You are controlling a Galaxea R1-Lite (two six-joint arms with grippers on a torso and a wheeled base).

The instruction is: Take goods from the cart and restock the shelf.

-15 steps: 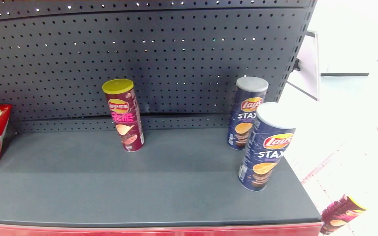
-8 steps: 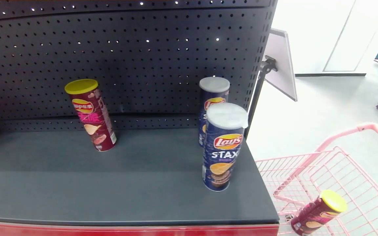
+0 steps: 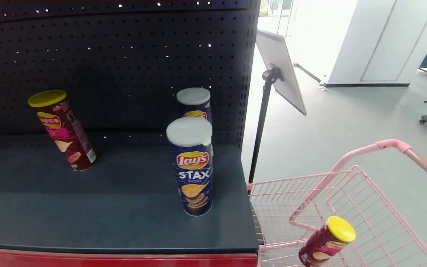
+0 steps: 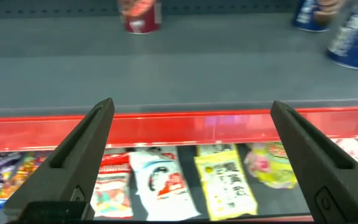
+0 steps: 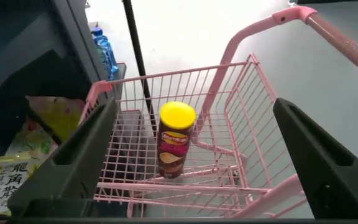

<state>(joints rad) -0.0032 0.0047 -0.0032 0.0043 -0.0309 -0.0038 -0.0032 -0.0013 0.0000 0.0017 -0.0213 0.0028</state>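
While two blue cans [image 3: 194,174] [image 3: 195,104], one maroon can [image 3: 63,133] shelved — one cart can [image 3: 326,243].

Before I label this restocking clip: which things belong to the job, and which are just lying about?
Job: pink cart; maroon can inside; shelf; shelved maroon can; front blue can; rear blue can.
Lying about: sign stand; lower-shelf packets.
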